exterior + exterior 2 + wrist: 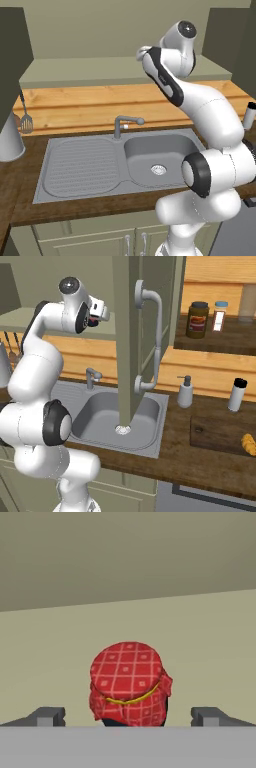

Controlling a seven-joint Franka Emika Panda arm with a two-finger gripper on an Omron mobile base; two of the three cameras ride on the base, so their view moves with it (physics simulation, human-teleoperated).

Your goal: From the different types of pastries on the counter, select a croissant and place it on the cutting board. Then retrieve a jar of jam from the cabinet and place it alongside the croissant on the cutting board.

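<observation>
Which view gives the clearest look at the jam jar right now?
The hand view: the jam jar sits centred on the pale cabinet shelf, its red checked cloth top plain, between the open jaws. In the right base view the gripper is partly in front of that spot.

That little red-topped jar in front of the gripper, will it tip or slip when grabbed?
The jar of jam looks squat, so it probably won't tip easily. Its checked cloth cover seems soft and may shift under the fingertips; a grasp lower down would likely hold better.
</observation>
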